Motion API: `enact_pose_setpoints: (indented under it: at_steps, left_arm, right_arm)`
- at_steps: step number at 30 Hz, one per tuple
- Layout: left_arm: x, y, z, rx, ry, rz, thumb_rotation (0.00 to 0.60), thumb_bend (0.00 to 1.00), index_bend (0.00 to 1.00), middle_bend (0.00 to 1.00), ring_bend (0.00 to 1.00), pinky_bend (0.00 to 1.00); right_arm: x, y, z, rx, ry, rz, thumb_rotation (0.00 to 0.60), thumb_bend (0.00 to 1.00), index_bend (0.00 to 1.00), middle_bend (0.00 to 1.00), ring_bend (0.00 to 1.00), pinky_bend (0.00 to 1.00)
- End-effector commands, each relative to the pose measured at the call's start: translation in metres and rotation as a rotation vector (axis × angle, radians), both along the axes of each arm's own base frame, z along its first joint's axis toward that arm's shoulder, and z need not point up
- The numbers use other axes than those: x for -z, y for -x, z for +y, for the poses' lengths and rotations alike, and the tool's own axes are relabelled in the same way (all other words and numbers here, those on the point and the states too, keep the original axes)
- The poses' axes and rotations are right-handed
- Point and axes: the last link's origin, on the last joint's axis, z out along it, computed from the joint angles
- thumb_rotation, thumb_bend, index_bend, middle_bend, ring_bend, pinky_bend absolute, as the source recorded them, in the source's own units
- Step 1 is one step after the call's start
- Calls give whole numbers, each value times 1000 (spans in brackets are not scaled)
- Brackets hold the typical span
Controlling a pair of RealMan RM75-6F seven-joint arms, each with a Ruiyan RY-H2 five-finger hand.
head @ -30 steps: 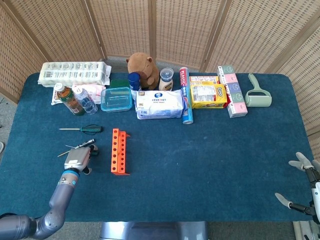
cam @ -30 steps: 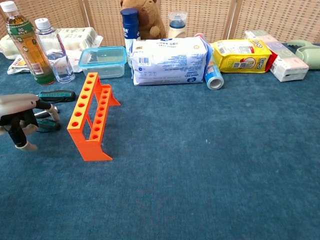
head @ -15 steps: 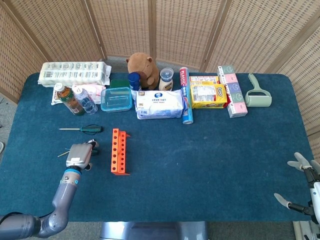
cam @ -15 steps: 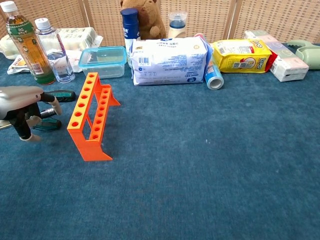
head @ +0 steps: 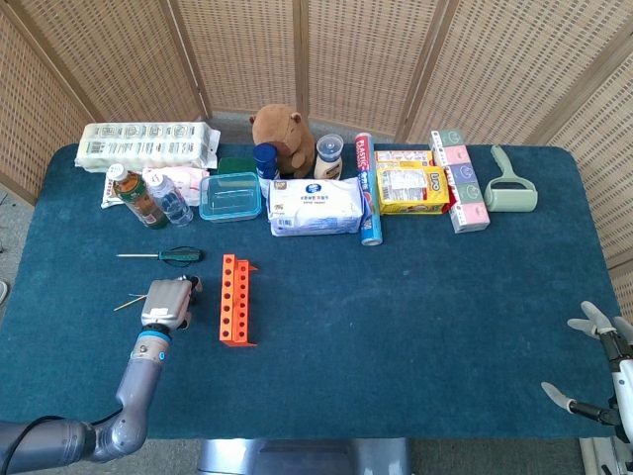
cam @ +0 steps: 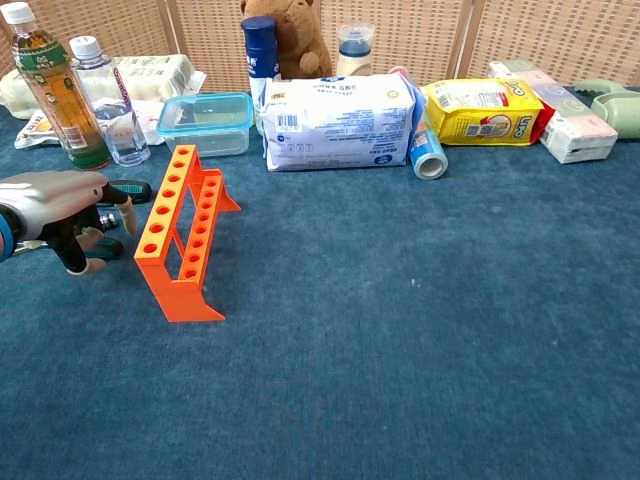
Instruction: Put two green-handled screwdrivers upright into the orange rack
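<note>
The orange rack (head: 234, 298) (cam: 180, 235) stands empty on the blue cloth at the left. One green-handled screwdriver (head: 165, 255) (cam: 130, 189) lies flat beyond my left hand. My left hand (head: 166, 302) (cam: 58, 200) hovers right beside the rack, over the second screwdriver. Its fingers (cam: 74, 258) point down, apart, on either side of that green handle (cam: 101, 262). The handle is mostly hidden, and the metal shaft (head: 127, 303) still lies on the cloth. My right hand (head: 605, 364) hangs off the table's right front corner, fingers spread and holding nothing.
Along the back stand two bottles (cam: 60, 90), a clear lidded box (cam: 205, 122), a white wipes pack (cam: 338, 123), a plush toy (head: 282, 137), a yellow bag (cam: 478, 110) and a lint roller (head: 511, 188).
My left hand has slid toward the rack and now covers the nearer screwdriver. Neither screwdriver has moved. The right hand is still.
</note>
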Motion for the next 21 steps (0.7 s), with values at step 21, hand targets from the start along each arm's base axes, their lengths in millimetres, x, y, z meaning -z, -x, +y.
enact_pose_setpoints:
  at_steps: [21]
  left_arm:
    - [5,7,2,-28,-34,46,600,385,365,860,796,828]
  right_arm:
    - [-1,0,1,-8,-10,-13,600,113,70,272,257,17]
